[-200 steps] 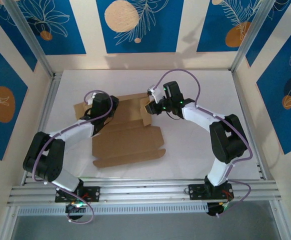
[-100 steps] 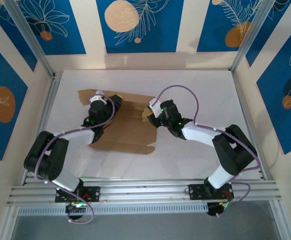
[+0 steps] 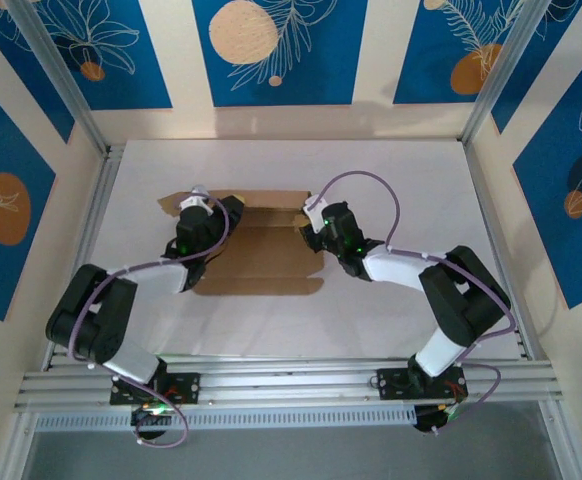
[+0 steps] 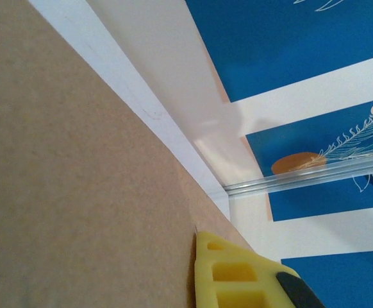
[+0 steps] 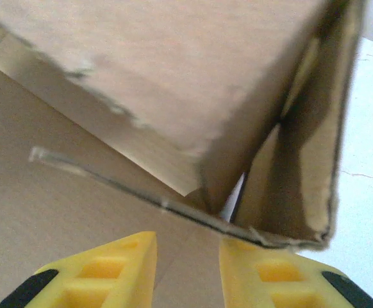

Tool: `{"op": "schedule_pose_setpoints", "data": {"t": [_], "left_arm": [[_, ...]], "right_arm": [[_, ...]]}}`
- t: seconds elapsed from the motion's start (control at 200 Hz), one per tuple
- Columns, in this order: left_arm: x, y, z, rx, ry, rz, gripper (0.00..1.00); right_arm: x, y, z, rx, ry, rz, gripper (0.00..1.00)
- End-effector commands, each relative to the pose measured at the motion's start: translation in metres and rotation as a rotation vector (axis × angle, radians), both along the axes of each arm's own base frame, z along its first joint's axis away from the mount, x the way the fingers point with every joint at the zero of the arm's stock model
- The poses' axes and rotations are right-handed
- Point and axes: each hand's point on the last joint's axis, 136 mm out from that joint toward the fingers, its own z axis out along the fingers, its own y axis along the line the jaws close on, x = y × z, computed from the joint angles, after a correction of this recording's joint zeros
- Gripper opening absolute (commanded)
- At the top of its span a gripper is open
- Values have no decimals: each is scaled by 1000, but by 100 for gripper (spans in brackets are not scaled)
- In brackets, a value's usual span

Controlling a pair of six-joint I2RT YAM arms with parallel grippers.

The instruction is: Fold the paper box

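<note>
The paper box (image 3: 261, 262) is plain brown cardboard, partly folded, lying mid-table between both arms. My left gripper (image 3: 221, 212) is at its back left corner. In the left wrist view a cardboard panel (image 4: 77, 179) lies flat against the inner face of one yellow finger (image 4: 231, 276) and hides the other, so the gripper (image 4: 196, 234) is shut on it. My right gripper (image 3: 309, 232) is at the box's right end. It stands open (image 5: 188, 240), its yellow fingertips just short of a raised flap edge, with folded box walls (image 5: 174, 77) above.
The white table (image 3: 391, 310) has bare room to the right of the box and in front of it. Aluminium rails (image 3: 291, 380) run along the near edge and up the left side. Blue-patterned walls close in the back and both sides.
The box's near panel has swung up and back, so the sheet looks much shorter front to back. My left gripper shifted slightly and closed a little more. My right gripper dropped to the box's right end.
</note>
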Motion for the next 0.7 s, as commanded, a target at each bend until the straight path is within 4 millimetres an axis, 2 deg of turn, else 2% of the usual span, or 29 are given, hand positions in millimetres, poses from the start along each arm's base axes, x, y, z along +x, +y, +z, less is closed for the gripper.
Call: {"op": "schedule_pose_setpoints", "data": {"t": [0.0, 0.17, 0.44, 0.695], "left_arm": [[-8, 4, -21, 113, 101, -12, 8], [-6, 13, -32, 139, 197, 29, 8], [6, 19, -28, 154, 301, 85, 9], [14, 15, -31, 146, 362, 78, 9]], "right_arm": [[15, -4, 21, 43, -32, 8, 33], [13, -7, 25, 81, 13, 41, 35], [9, 9, 28, 41, 18, 197, 35], [20, 6, 29, -51, -28, 271, 36]]}}
